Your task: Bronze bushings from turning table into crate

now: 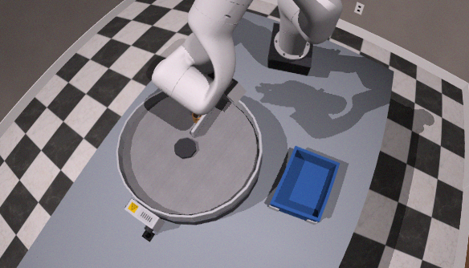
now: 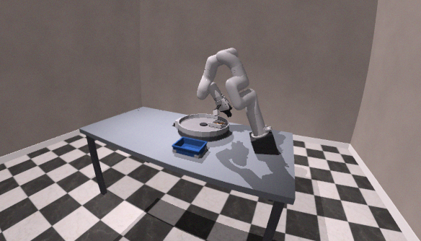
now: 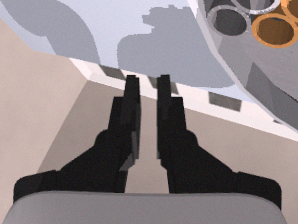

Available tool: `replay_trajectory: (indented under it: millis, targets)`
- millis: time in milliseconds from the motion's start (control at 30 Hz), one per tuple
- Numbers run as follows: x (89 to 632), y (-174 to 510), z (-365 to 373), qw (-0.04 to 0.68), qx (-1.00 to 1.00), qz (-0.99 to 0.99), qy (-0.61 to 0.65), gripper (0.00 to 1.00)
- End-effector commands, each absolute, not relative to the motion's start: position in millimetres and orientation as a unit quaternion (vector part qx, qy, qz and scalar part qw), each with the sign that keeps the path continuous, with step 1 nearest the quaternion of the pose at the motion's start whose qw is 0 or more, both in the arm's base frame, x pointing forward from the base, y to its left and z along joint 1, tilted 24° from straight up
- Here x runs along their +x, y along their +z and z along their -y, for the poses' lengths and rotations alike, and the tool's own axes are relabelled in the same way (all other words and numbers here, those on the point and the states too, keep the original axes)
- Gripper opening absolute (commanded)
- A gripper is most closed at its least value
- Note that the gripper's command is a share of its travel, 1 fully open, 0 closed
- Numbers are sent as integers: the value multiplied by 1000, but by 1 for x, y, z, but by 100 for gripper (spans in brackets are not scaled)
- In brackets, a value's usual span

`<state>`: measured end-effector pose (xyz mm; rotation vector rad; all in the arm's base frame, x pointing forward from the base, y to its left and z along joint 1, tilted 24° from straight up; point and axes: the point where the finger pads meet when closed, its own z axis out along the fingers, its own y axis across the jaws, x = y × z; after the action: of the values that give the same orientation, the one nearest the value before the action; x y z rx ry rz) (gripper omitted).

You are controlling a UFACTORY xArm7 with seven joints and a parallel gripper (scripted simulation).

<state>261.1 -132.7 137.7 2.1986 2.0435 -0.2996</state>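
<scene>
The turning table (image 1: 161,187) (image 2: 191,129) (image 3: 260,82) carries a cluster of bushings beside its straight grey divider. A bronze bushing (image 1: 196,118) (image 3: 274,34) and a steel bushing (image 3: 229,24) stand upright there; part of another steel one and part of another bronze one show at the wrist view's top edge. The arm hides most of the cluster in the top view. My gripper (image 2: 229,115) (image 3: 148,93) is shut to a narrow gap with nothing between the fingers. It is tilted, above and outside the turning table's rim. The blue crate (image 1: 329,191) (image 2: 184,150) shows no bushing inside.
The divider (image 1: 205,123) rises from the turning table near the bushings. A dark hub (image 1: 185,148) (image 2: 203,124) stands at its centre. A white box with a yellow warning label (image 1: 132,206) is at its outer rim. The arm's black base (image 1: 289,63) (image 2: 265,145) stands on the table.
</scene>
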Motion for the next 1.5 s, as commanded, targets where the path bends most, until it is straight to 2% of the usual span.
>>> replay_trajectory:
  millis: [0, 433, 800, 1467]
  targets:
    - [268, 137, 137, 101, 734, -657, -140, 11]
    - [315, 145, 131, 208, 737, -630, -132, 11]
    - [346, 152, 118, 259, 737, -617, -99, 11]
    - [372, 159, 100, 295, 736, -606, -59, 11]
